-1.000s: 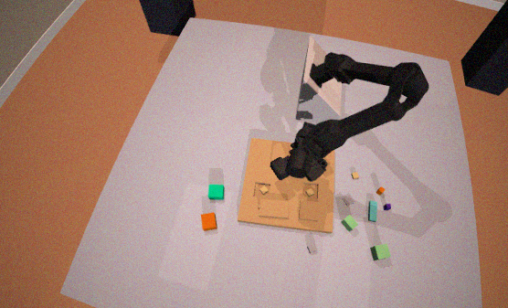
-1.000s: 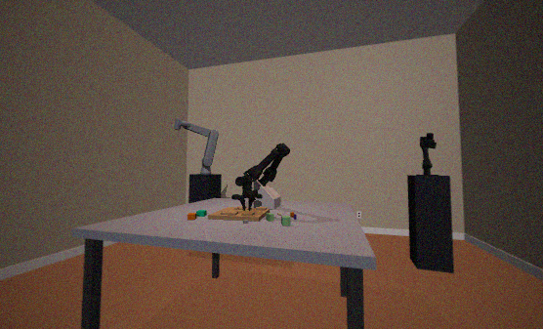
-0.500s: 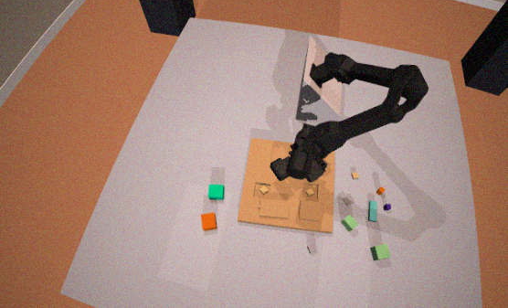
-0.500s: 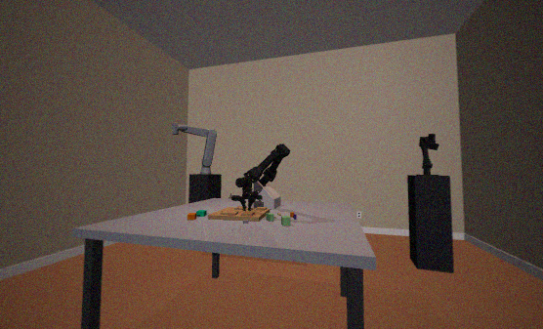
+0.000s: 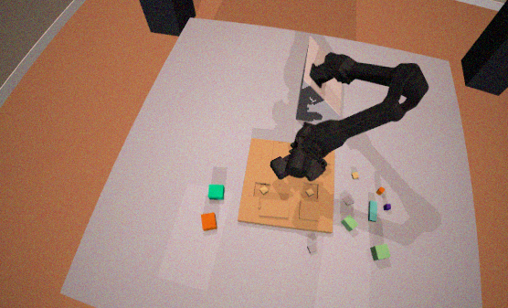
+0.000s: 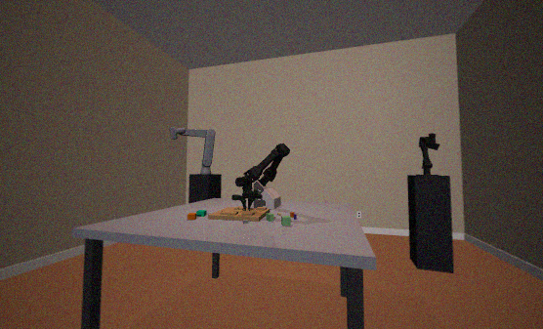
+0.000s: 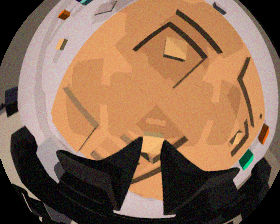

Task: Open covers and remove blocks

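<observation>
The orange-brown puzzle board point(image 5: 248, 209) point(image 6: 215, 215) point(image 7: 116, 97) lies flat on the table. My gripper point(image 7: 152, 142) point(image 6: 247, 210) is down at the board and shut on a pale square block in an open well. In the top view the hand hides the fingertips and this block. A second block sits in an open well with dark L-shaped edges. A third block point(image 5: 264, 189) point(image 7: 237, 137) is on the other front side. Outlined shallow areas show in front of both. I cannot tell how far each cover is open, but I see pale blocks in the open wells.
A green block point(image 5: 216, 191) point(image 7: 246, 159) and an orange block point(image 5: 208, 221) point(image 7: 263, 133) lie left of the board. Right of it lie two light-green blocks point(image 5: 349, 223) point(image 5: 380, 251), a teal block point(image 5: 373, 211) and several small cubes. A pinkish angled panel point(image 5: 311, 58) stands behind.
</observation>
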